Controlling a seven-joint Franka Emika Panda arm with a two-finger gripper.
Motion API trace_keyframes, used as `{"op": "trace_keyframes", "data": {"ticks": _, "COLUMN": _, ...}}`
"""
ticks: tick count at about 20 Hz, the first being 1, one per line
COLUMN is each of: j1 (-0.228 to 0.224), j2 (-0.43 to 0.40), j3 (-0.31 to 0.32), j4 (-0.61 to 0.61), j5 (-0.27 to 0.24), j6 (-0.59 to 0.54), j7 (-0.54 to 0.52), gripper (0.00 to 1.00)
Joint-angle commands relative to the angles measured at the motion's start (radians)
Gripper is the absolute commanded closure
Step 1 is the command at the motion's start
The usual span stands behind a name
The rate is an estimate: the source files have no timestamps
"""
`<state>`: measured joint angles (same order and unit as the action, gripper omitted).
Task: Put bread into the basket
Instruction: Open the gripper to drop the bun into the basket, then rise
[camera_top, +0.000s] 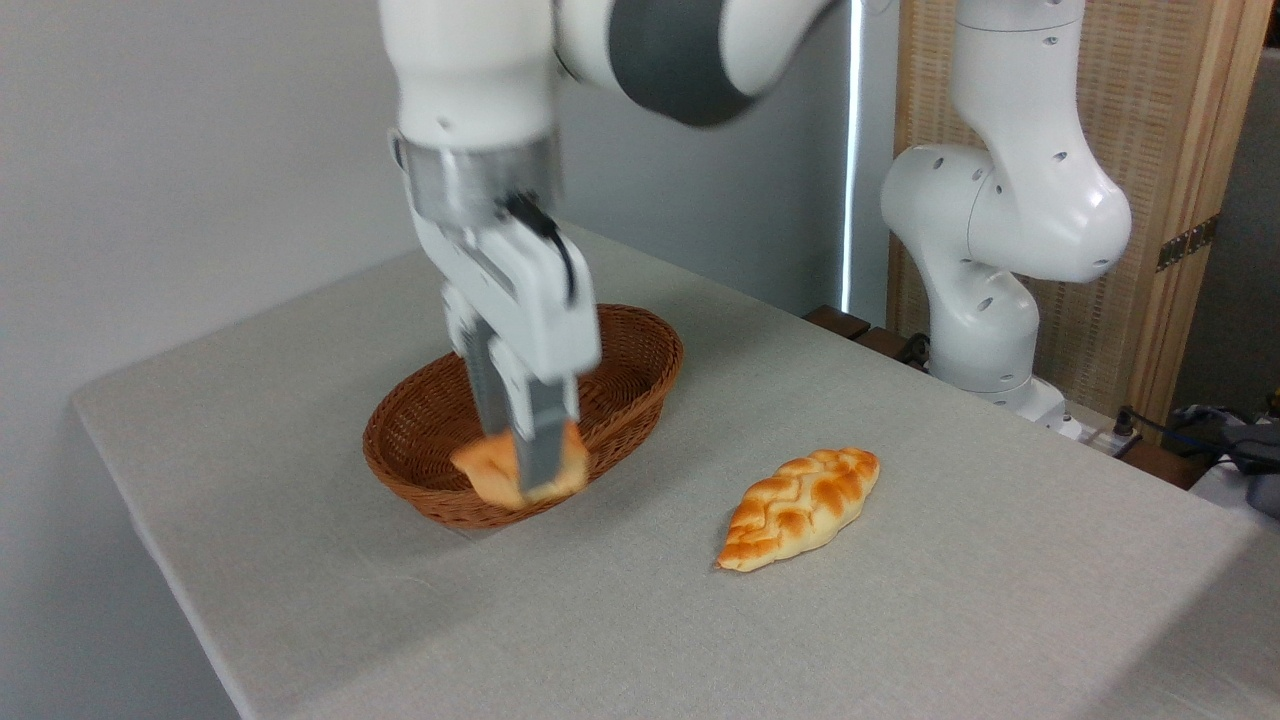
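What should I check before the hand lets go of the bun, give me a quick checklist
1. Hand shut on the bun: ok.
2. Bun over the wicker basket: not yet, it is still in front of it.
3. Bun resting on the basket floor: no, still held up in the air.
4. Basket upright on the table: ok.
5. Braided loaf apart from the basket: ok.

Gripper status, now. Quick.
Gripper: shut on the bun, held up in front of the basket, not yet over it.
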<state>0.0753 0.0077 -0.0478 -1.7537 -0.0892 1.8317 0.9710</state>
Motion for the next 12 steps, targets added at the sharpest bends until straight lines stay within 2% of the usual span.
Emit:
{"op": "trace_keyframes", "data": {"ticks": 1, "j1": -0.002, "j2": -0.014, "j3": -0.136, "j4": 0.028, "j5": -0.008, "j6": -0.046, "j7": -0.168, "gripper": 0.28}}
{"op": "trace_keyframes", "data": {"ticks": 3, "j1": -0.002, "j2": -0.014, "j3": -0.210, "j4": 0.028, "j5": -0.001, "j6": -0.071, "j7": -0.277, "gripper": 0.33}}
{"op": "trace_keyframes", "data": {"ticks": 6, "j1": -0.002, "j2": -0.006, "j3": -0.270, "j4": 0.026, "j5": 0.012, "j6": -0.124, "j7": -0.316, "gripper": 0.34}}
{"op": "trace_keyframes", "data": {"ticks": 8, "j1": -0.002, "j2": -0.005, "j3": -0.300, "j4": 0.026, "j5": 0.054, "j6": -0.161, "j7": -0.356, "gripper": 0.30}}
{"op": "trace_keyframes", "data": {"ticks": 10, "j1": -0.002, "j2": -0.003, "j3": -0.308, "j4": 0.026, "j5": 0.055, "j6": -0.177, "j7": -0.367, "gripper": 0.28}}
{"op": "trace_keyframes", "data": {"ticks": 11, "j1": -0.002, "j2": -0.003, "j3": -0.308, "j4": 0.026, "j5": 0.055, "j6": -0.177, "j7": -0.385, "gripper": 0.18}}
{"op": "trace_keyframes", "data": {"ticks": 12, "j1": -0.002, "j2": -0.003, "j3": -0.308, "j4": 0.028, "j5": 0.057, "j6": -0.172, "j7": -0.397, "gripper": 0.16}}
